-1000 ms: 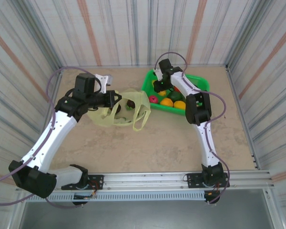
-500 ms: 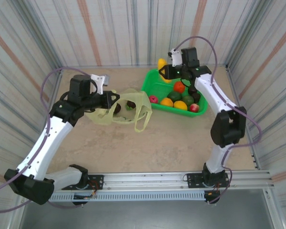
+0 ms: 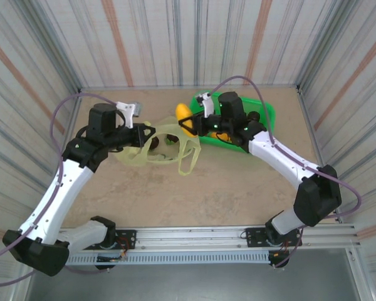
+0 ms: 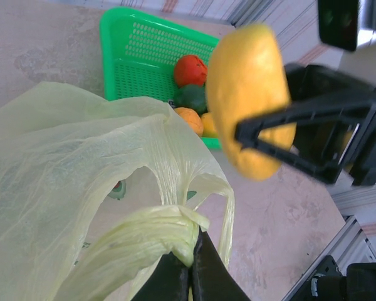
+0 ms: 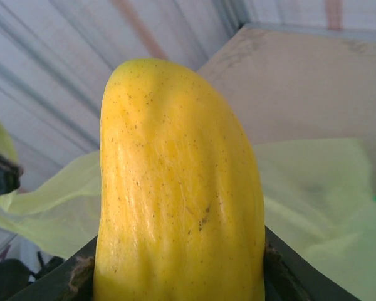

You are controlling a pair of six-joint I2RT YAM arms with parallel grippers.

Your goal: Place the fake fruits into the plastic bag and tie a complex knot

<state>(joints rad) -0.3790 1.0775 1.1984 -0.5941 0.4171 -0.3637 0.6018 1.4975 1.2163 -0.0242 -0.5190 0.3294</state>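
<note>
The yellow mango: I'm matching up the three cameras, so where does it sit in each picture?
Top external: mango upper centre, just left of the green basket, by the bag.
Left wrist: mango upper right, above the bag.
Right wrist: mango centre, close up.
Shared landmark: the bag, next to or behind the mango in all three.

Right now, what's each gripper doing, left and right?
The left gripper is closed, pinching the bunched handle of the plastic bag.
The right gripper is closed on the yellow mango.
</note>
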